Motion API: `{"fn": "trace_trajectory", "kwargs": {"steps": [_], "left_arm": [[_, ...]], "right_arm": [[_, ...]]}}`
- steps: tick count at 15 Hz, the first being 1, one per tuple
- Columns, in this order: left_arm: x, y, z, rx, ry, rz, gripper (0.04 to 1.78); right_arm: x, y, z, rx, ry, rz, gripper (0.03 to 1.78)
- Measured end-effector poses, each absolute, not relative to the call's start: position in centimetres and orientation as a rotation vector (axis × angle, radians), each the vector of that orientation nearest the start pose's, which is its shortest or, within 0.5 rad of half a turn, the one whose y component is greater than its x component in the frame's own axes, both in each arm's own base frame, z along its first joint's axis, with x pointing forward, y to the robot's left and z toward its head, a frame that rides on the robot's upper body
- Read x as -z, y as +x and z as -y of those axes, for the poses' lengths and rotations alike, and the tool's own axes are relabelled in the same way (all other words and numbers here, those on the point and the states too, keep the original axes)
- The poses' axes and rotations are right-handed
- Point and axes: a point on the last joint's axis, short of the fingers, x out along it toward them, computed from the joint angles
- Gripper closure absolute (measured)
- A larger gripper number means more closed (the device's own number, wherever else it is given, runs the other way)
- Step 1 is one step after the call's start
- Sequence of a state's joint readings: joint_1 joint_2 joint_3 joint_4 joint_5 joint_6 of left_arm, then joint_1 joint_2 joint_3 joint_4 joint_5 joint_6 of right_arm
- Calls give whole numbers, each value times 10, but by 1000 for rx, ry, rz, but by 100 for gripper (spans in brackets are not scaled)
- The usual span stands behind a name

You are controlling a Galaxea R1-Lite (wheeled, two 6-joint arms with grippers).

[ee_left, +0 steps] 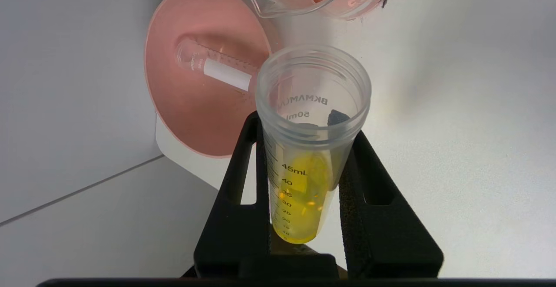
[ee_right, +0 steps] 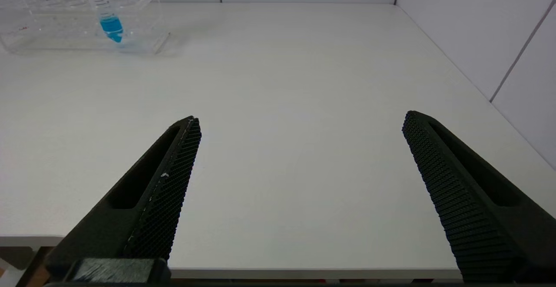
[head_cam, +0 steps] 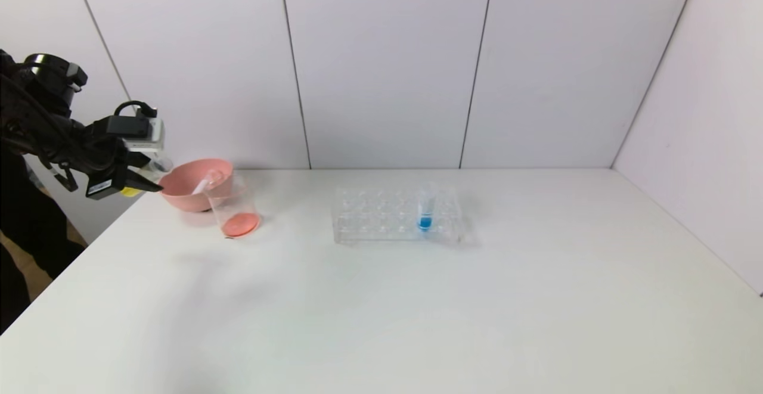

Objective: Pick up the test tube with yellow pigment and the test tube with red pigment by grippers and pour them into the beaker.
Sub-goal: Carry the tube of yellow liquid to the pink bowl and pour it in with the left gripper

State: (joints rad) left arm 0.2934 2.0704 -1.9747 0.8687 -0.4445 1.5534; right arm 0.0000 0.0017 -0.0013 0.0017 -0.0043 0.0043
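The right gripper (ee_right: 299,161), black with two long textured fingers, is seen parked nearest, low over the near edge of the white table (head_cam: 417,310), fingers spread wide with nothing between them; it does not appear in the head view; the left gripper (ee_left: 304,169), black with a small white-grey camera box on top, is held raised at the table's far-left corner, fingers pinched on the slim clear graduated test tube with yellow pigment (ee_left: 304,183); the yellow liquid is seen pooled in the tube's tip, the open mouth aimed toward the vessels, nothing yet poured by the look of it; just beyond the tube mouth stands the small clear thin-walled beaker (head_cam: 233,208), a red-orange layer covering its bottom, so the red pour is judged done; behind it, touching or just beside, sits the round pink plastic bowl (head_cam: 194,194); a clear tube with a white label, lying emptied in the bowl, is taken to be the test tube with red pigment (ee_left: 217,67); farther toward the table's middle the clear plastic tube rack (head_cam: 396,215) is seen holding one upright blue-tipped tube (head_cam: 425,209), not wanted here; remaining, as judged: yellow tube to be carried over the beaker rim and tipped until drained; overshoot into the pink bowl is the risk to be watched.
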Motion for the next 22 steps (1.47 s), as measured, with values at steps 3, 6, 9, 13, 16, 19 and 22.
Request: {"fn": "trace_trajectory", "kwargs": {"steps": [3, 6, 9, 13, 16, 19, 22], "left_arm": [[-238, 371, -97, 762, 1114, -589, 136], [-238, 373, -92, 756, 1136, -607, 136], [-239, 375, -87, 756, 1149, -613, 136], [-239, 377, -78, 742, 1183, -645, 136], [-239, 378, -73, 729, 1210, -670, 136], [-238, 380, -68, 727, 1221, -685, 136], [-236, 382, -67, 730, 1215, -690, 136]], "right_arm": [[-76, -23, 0, 5, 5, -2, 11], [-76, -23, 0, 5, 5, -2, 11], [-76, -23, 0, 5, 5, -2, 11], [-76, -23, 0, 5, 5, -2, 11], [-76, -23, 0, 5, 5, -2, 11], [-76, -23, 0, 5, 5, -2, 11], [-76, -23, 0, 5, 4, -2, 11]]}}
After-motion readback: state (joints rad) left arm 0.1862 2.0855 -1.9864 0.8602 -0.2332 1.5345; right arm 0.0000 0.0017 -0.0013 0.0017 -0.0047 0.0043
